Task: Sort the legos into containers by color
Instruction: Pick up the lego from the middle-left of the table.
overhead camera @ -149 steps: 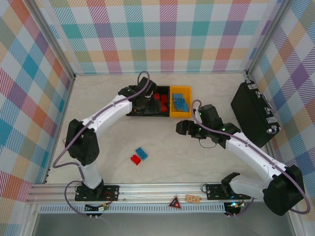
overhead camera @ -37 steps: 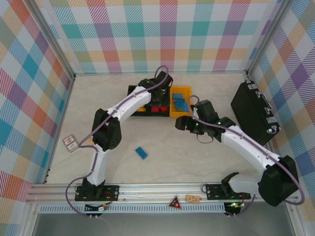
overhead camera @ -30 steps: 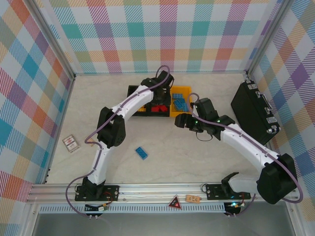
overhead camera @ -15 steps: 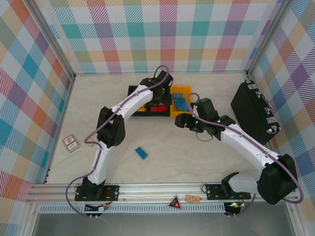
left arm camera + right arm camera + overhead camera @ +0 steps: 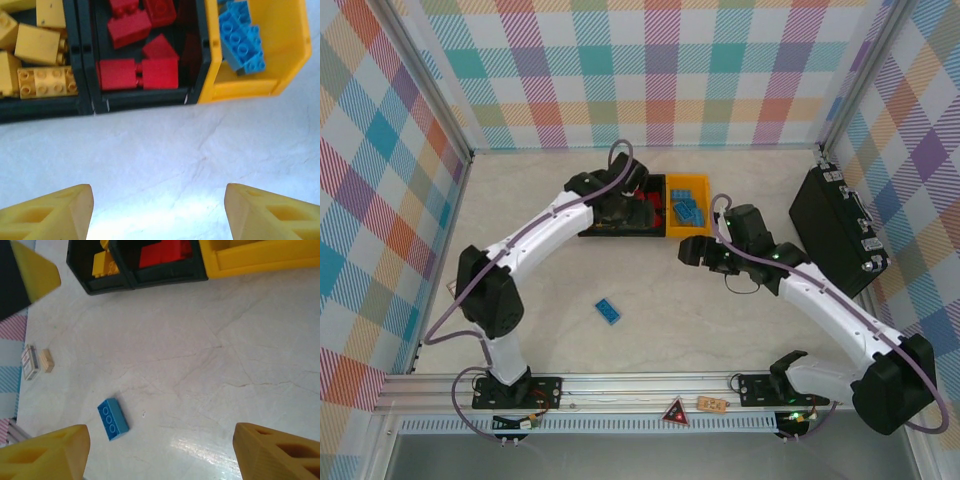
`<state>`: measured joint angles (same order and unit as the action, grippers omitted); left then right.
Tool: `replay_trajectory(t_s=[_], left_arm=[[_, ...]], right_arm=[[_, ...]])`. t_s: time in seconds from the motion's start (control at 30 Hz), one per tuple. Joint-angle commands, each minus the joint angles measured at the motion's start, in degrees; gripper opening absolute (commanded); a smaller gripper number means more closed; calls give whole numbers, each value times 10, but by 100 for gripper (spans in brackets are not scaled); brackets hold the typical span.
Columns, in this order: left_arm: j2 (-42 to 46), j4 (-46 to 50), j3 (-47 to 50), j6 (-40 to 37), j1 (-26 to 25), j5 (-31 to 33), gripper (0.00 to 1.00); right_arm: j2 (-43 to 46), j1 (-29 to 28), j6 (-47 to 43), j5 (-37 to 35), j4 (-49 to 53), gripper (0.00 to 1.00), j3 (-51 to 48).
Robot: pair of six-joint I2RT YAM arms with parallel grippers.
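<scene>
Legos are sitting mostly sorted in the containers (image 5: 592,231) at the far middle of the table (image 5: 720,330). Yellow ones (image 5: 37,47) are lying in the left black bin, red ones (image 5: 137,72) in the middle black bin, and blue ones (image 5: 242,42) in the yellow bin (image 5: 240,87) on the right.

One blue lego (image 5: 608,312) is lying alone on the bare table, well apart from the bins on their near side, and the coming move is turning on it.

The left gripper (image 5: 159,195) is hovering by the near edge of the row, its fingers standing wide apart with nothing between them. The right gripper (image 5: 161,430) is hanging just near and right of the yellow bin, likewise spread wide and empty.

From the left gripper the loose brick is lying almost straight toward the near side. From the right gripper it is lying near and to the left.

Neither arm is looking clearly closer, though the right wrist camera is taking the brick in beyond its spread fingers.

Seen from above, the brick's long axis is running from far-left to near-right, so whichever gripper is going for it will probably need turning to close across the short sides.
</scene>
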<state>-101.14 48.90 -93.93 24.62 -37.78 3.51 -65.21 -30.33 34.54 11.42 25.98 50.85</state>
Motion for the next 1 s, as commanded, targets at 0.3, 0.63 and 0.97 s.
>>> replay_trajectory(t_s=[0.3,0.63,0.97], left_arm=[[174,-26,314,184,-21,-3,75],[184,-115,444,387,-81,28,80],[126,-141,448,402,-101,20,68]], right_arm=[[34,-25,-35,62,16,76,-51],[25,-35,-13,66,-17,76,-72],[21,-44,-2,60,-29,76,-88]])
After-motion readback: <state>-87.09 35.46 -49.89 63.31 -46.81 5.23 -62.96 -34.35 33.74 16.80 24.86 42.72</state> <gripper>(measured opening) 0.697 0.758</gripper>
